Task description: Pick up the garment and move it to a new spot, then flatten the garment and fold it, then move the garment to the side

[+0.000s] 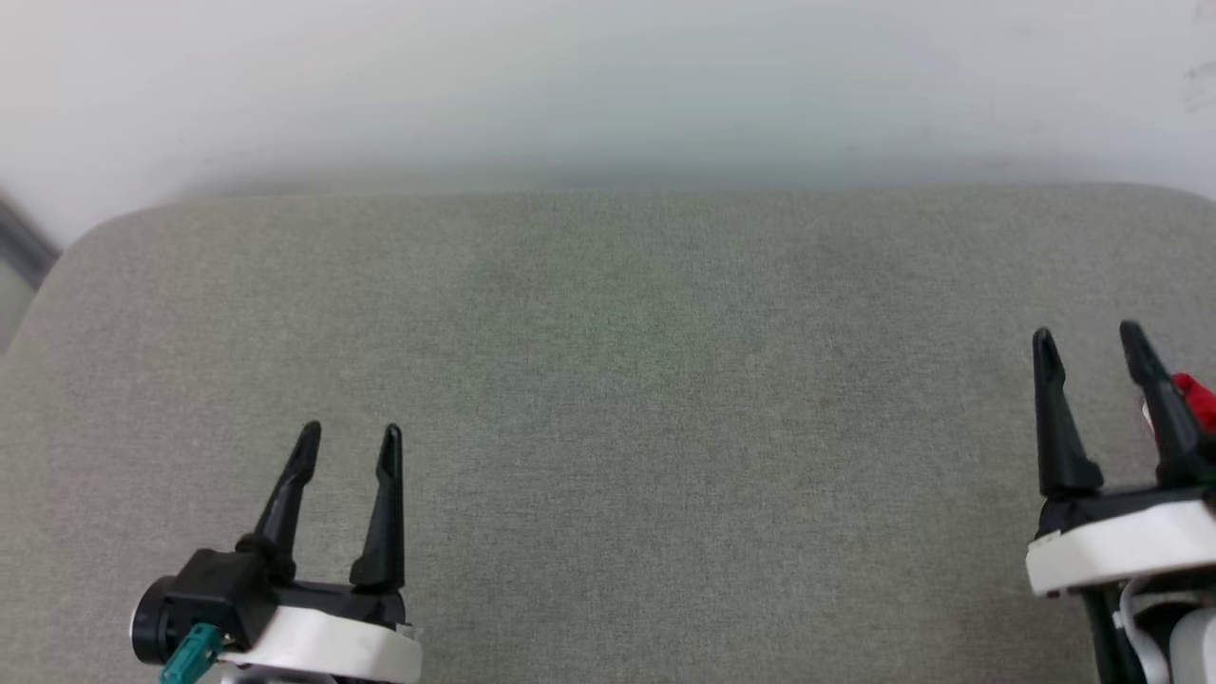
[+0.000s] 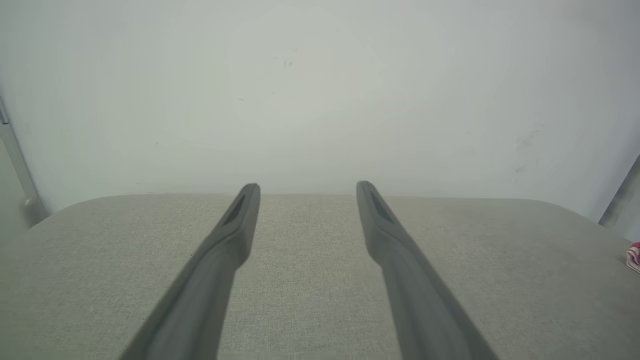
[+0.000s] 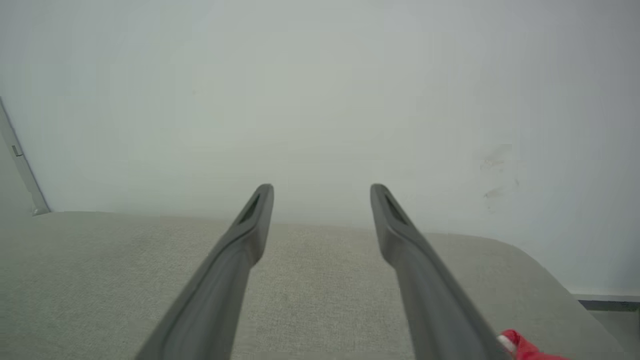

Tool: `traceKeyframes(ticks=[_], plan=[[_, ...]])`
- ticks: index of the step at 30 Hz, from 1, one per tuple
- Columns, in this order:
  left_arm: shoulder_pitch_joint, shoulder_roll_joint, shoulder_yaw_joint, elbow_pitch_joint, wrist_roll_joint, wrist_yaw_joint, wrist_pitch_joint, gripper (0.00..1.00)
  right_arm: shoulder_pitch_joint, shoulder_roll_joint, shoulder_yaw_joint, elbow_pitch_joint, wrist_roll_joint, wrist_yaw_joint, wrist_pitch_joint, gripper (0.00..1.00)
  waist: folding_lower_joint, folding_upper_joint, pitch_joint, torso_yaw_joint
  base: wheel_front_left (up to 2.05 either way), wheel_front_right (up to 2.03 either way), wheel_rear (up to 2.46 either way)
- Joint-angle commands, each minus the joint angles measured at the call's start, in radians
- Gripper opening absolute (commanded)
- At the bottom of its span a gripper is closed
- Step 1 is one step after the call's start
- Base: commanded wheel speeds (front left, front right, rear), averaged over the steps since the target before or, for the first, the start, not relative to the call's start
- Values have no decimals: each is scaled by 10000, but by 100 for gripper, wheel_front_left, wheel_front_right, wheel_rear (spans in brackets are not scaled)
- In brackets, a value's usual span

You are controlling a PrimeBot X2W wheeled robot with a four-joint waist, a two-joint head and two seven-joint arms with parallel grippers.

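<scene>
My left gripper [image 1: 351,432] hangs well above the left part of a wide grey woven fabric surface [image 1: 608,313] with rounded corners. Its two long dark fingers are spread apart and released, with no thing between them. Ahead of these jaws I see grey cloth up to the plain white wall [image 1: 608,85]. Between my two grippers the surface looks flat.

My right gripper [image 1: 1087,334] stands near the right border of the surface, a little further forward than the left one. Its jaws are also released, with a free gap between the fingers. The garment [image 1: 1195,399], a red jersey shirt with a bit of white on it, lies just outside the outer finger of these jaws and is partly hidden behind that finger. In the right wrist view a small corner of the garment [image 3: 520,346] shows beside the base of that finger. Whether it touches the finger, I cannot tell. From my left jaws the garment [image 2: 635,257] is far to the right, at the border of the surface.

So little of the garment shows that I cannot tell if it is folded or crumpled. I judge that this moment fits two stages: the shirt waits at the side to be picked up, or it is folded and put aside. In both cases, good work means that the right outer finger does not catch the cloth corner when the arm moves. I should also see the whole garment before I decide anything.
</scene>
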Motion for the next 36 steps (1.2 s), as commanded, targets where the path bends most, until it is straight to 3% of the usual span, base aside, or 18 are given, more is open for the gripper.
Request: traceKeyframes(ticks=[1, 11, 36], plan=[[114, -60, -45, 13, 67, -12, -21, 100, 206, 115, -17, 126, 57, -7, -211, 100, 4, 0, -153, 69, 0, 0, 0], [460, -362, 243, -16, -22, -10, -21, 100, 606, 550, 379, 1417, 161, -5, -1348, 100, 4, 0, -379, -24, 0, 0, 0], [403, -513, 298, -129, 40, -11, -21, 100, 309, 600, 729, 2084, 294, -5, -1789, 100, 4, 0, -355, -39, 0, 0, 0]])
